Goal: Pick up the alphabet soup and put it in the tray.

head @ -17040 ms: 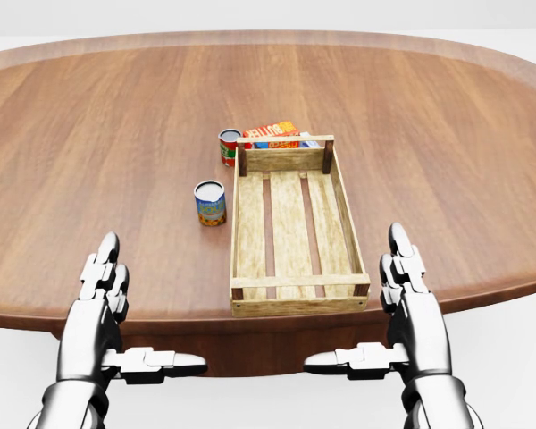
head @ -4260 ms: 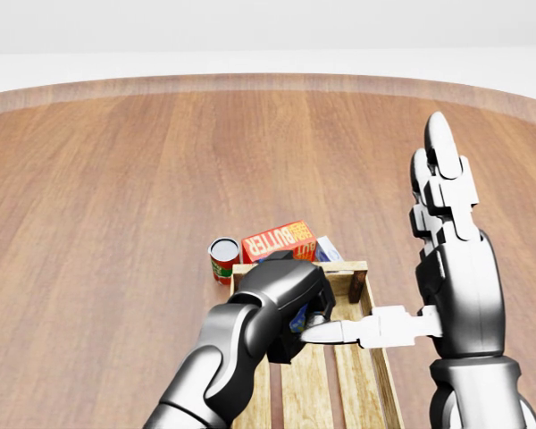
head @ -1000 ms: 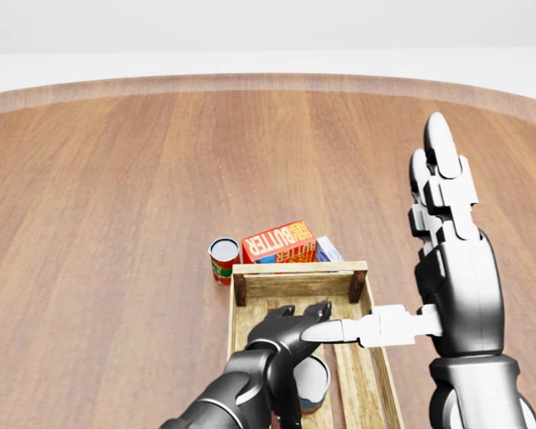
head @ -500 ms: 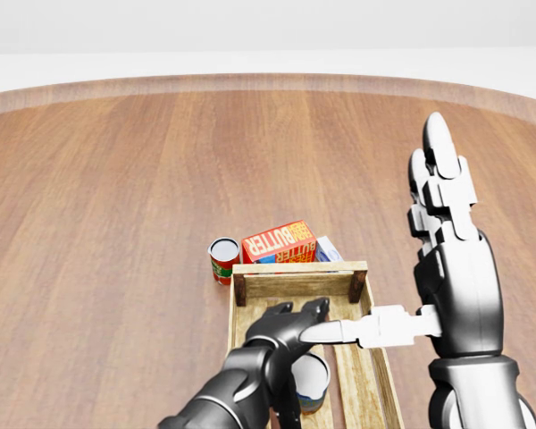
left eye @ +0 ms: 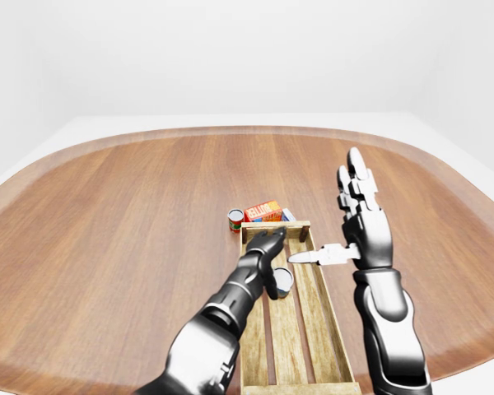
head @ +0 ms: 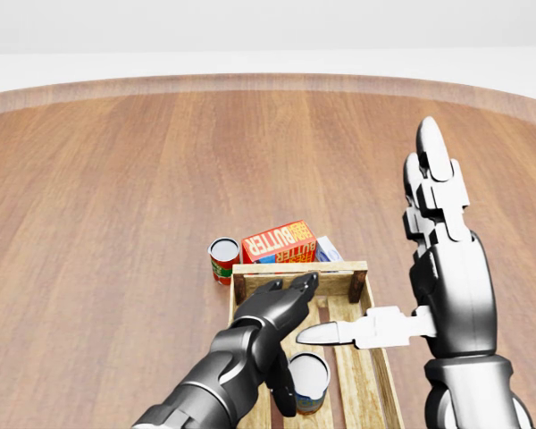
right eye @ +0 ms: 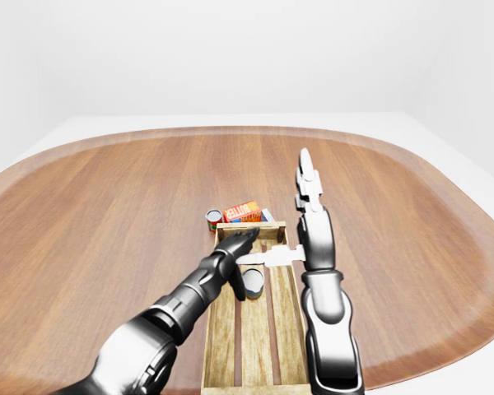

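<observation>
The alphabet soup can (head: 309,382) stands upright inside the wooden tray (head: 297,267), well below the tray's top rail in the head view. My left hand (head: 290,332) is open above the tray. Its fingers stretch toward the tray's top rail, and its thumb hangs just left of the can. I cannot tell whether the thumb touches the can. My right hand (head: 433,268) is open and empty at the right of the tray, with fingers pointing up and thumb pointing left over the tray. The can also shows in the left-eye view (left eye: 281,281).
A red and green can (head: 223,259) stands on the table just above the tray's top left corner. An orange butter box (head: 279,241) and a blue-white pack (head: 330,248) lie above the top rail. The oval wooden table (head: 116,197) spreads wide all round.
My left hand has straightened its fingers and drawn up toward the tray's top rail, off the can. The can stands alone in the tray. My right hand shifted slightly left.
</observation>
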Motion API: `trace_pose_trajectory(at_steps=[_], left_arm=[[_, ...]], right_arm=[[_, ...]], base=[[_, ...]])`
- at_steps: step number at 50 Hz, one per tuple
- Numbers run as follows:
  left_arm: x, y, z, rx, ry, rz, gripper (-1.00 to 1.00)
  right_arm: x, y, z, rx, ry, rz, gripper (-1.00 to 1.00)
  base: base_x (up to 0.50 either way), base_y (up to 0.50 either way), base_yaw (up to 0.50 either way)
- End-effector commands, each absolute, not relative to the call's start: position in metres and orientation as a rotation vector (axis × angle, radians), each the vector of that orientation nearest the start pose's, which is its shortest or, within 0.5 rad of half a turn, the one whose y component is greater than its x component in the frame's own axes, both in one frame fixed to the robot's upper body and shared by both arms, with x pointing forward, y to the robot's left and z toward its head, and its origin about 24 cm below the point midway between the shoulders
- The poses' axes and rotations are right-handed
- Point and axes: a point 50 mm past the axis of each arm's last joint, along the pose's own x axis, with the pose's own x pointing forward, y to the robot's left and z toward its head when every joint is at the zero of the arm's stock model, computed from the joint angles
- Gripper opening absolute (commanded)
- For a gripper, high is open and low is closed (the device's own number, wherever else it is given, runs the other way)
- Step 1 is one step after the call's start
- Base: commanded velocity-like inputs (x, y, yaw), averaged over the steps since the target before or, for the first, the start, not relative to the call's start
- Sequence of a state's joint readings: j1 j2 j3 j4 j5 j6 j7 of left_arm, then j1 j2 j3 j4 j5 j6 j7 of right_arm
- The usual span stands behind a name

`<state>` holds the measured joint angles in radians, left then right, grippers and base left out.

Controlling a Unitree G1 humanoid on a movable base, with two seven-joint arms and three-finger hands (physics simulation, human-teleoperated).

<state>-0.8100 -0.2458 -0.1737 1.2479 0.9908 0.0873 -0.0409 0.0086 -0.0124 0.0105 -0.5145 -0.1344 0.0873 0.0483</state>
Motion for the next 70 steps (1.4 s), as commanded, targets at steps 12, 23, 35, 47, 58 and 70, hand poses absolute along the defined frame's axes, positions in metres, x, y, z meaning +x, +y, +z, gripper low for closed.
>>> trace_pose_trajectory(at_steps=[12, 23, 35, 47, 58, 70], left_arm=[[0.333, 0.011, 0.017, 1.076, 0.21, -0.62, 1.0], [0.332, 0.022, 0.029, 1.043, 0.16, -0.597, 1.0], [0.331, 0.045, 0.05, 0.967, 0.09, -0.52, 1.0], [0.326, 0.062, 0.065, 0.902, 0.026, -0.454, 1.0], [0.324, 0.079, 0.077, 0.88, -0.012, -0.404, 1.0], [0.324, 0.085, 0.082, 0.874, -0.027, -0.383, 1.0]], right_arm=[[0.233, -0.143, 0.145, -0.153, -0.401, 0.028, 1.0], [0.233, -0.142, 0.144, -0.153, -0.399, 0.031, 1.0], [0.233, -0.14, 0.142, -0.154, -0.39, 0.037, 1.0], [0.232, -0.138, 0.141, -0.157, -0.386, 0.041, 1.0], [0.233, -0.138, 0.14, -0.159, -0.381, 0.041, 1.0], [0.233, -0.138, 0.141, -0.159, -0.385, 0.04, 1.0]], base=[[0.0, 0.0, 0.0], [0.0, 0.0, 0.0], [0.0, 0.0, 0.0], [0.0, 0.0, 0.0], [0.0, 0.0, 0.0], [0.0, 0.0, 0.0]])
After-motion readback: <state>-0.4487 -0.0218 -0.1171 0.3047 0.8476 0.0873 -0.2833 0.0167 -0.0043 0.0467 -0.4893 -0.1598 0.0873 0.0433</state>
